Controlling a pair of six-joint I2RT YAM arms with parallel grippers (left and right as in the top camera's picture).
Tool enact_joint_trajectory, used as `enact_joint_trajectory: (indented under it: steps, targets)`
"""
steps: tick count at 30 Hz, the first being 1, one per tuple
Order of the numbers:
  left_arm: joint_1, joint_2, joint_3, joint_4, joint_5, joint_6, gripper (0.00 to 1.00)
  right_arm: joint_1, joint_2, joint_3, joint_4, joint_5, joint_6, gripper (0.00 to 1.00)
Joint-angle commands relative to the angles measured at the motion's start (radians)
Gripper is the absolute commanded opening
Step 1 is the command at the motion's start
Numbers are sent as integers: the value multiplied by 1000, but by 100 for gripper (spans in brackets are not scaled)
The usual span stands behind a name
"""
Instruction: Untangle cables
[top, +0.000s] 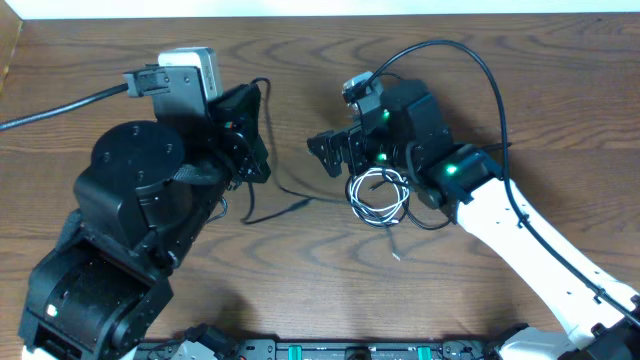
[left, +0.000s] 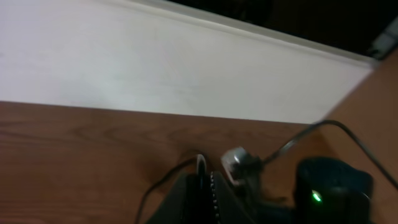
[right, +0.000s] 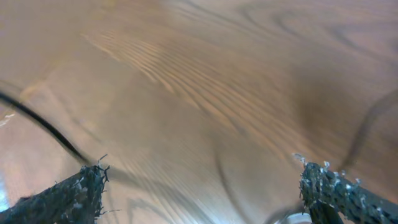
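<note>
No words, labels, brand marks or numbers can be read anywhere: none on the wooden surface (top: 300, 60), the cables (top: 378, 195), or the white box (top: 190, 66) at 11 o'clock.

Wooden table (top: 300, 60), brown, with strong wavy grain. A small coil of cables (top: 378, 196) lay near the middle (white and black loops together, strands hard to separate by eye). One thin black cable (top: 285, 207) trailed left from it, rising to the left gripper. A pale tail end (top: 397, 254) lay just below the coil.
</note>
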Motion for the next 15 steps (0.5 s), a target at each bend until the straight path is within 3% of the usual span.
enact_joint_trajectory:
  steps: [1, 8, 12, 15]
  targets:
    - [5, -8, 17, 2, 64, -89, 8, -7, -8, 2, 53, -245, -118, 99]
    - [5, -8, 17, 2, 64, -101, 7, -5, -8, 2, 127, -288, -126, 98]
    - [5, -8, 17, 2, 64, -112, 8, -3, -8, 2, 128, -300, -126, 87]
    - [5, -8, 17, 2, 60, -115, 8, 1, -8, 2, 132, -371, -128, 91]
